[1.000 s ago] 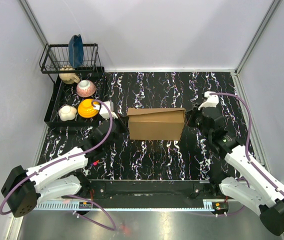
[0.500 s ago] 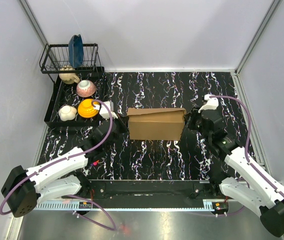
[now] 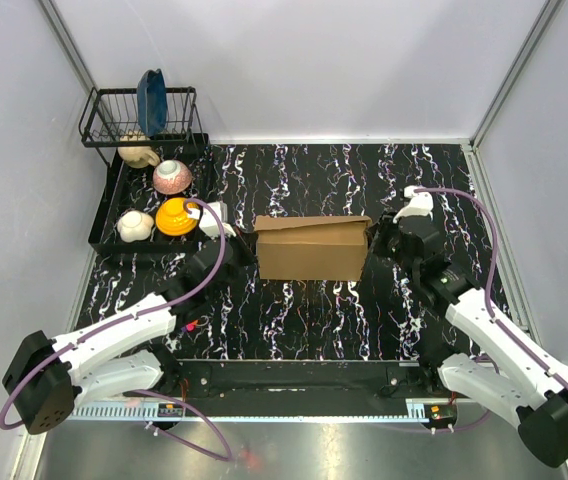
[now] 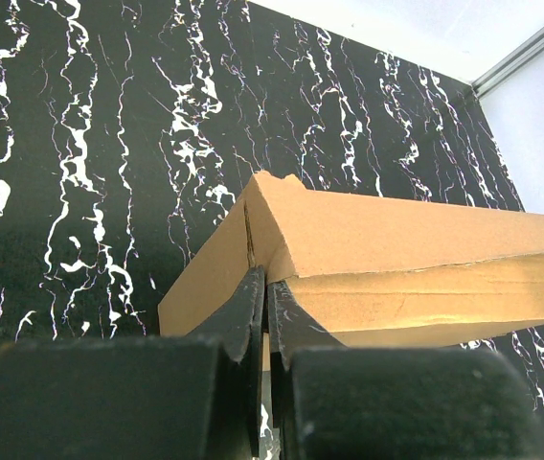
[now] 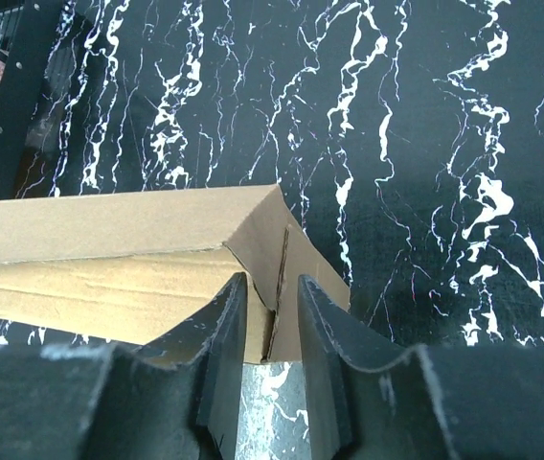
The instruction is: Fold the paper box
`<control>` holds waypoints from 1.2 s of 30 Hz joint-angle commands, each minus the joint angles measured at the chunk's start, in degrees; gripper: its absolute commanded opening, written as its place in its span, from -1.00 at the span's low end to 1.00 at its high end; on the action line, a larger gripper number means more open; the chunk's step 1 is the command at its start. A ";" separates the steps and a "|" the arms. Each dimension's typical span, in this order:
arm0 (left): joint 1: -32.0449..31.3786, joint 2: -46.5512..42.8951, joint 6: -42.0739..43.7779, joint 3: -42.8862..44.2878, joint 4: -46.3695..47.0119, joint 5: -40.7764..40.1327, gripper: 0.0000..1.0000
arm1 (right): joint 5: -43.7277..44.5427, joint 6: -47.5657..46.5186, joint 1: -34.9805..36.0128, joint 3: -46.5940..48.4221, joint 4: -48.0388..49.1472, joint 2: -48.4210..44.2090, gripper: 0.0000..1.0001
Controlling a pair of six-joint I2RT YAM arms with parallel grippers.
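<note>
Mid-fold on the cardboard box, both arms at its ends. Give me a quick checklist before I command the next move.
1. Left pincer shut on the paper box's left end wall: ok.
2. Right pincer clamped on the right end wall: not ok, it straddles the wall with gaps.
3. Top flap flush: not ok, a gap shows beneath.
4. Box apart from the bowl tray: ok.
5. Tabs tucked inside: cannot tell.

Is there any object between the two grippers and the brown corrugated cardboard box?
No, nothing visible is in the way. The left gripper is closed on the left end wall of the brown corrugated cardboard box, and the right gripper straddles its right end wall, jaws apart.
</note>
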 commanded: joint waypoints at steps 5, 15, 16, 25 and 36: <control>-0.04 2.60 0.32 -0.52 -10.38 1.48 -1.00 | 2.50 -3.62 0.25 4.36 5.86 1.38 -0.36; -0.04 2.60 0.50 -0.43 -10.29 1.57 -1.00 | 2.85 -5.03 0.26 3.92 6.48 2.53 -0.65; -0.04 2.60 0.50 -0.43 -10.20 1.57 -1.00 | 2.86 -5.11 0.26 3.75 6.48 2.53 -0.70; 0.05 2.51 0.41 -0.43 -10.29 1.66 -1.00 | 2.59 -3.45 0.26 -0.38 6.57 1.21 -1.00; -0.13 2.86 -0.11 -0.34 -10.29 1.66 -1.00 | 6.02 3.93 0.26 -5.83 -0.20 -0.90 -1.00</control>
